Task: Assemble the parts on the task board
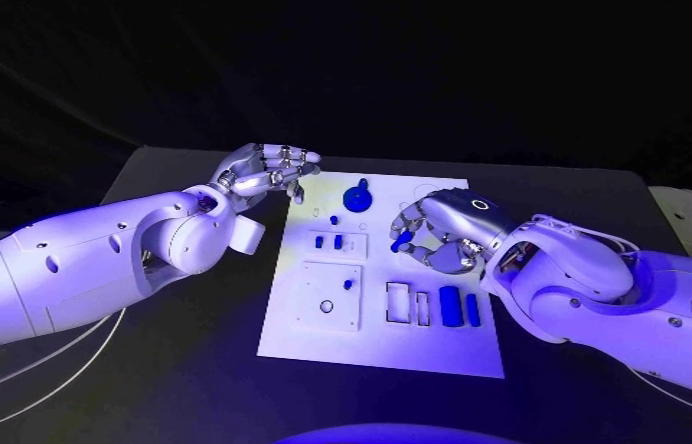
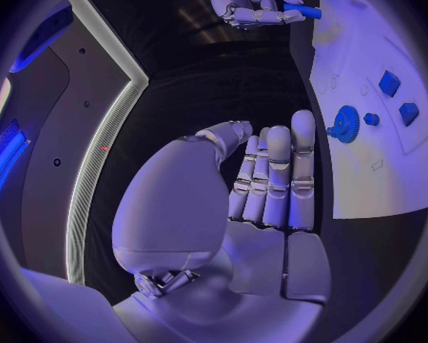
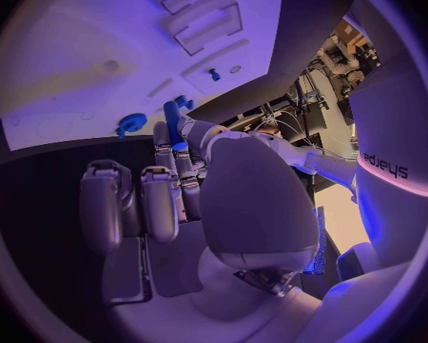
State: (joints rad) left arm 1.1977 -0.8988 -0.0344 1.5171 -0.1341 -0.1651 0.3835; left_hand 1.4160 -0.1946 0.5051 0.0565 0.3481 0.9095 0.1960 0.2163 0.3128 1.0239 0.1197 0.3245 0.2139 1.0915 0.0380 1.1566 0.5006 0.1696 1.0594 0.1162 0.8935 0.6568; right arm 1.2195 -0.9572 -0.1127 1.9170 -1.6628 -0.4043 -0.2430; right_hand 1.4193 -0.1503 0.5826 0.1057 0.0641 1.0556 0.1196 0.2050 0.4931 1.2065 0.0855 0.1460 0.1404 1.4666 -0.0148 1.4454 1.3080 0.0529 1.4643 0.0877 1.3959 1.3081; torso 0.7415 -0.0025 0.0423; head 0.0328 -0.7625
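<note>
Task board (image 1: 378,344) lies flat on the black table (image 1: 188,384).

White task board (image 1: 378,349) flat mid-table, blue parts on it

Round gear-like part (image 1: 358,200) near the far edge, two upright bars (image 1: 459,307) by the empty slots; right hand (image 1: 440,230) holds a blue peg (image 1: 405,238).

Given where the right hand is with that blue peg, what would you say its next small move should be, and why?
Probably lower the right hand toward the task board to seat the blue peg it pinches; I cannot tell which socket. The peg is held above the board, not yet in it, and the left hand holds nothing, off the board's far left corner.
</note>
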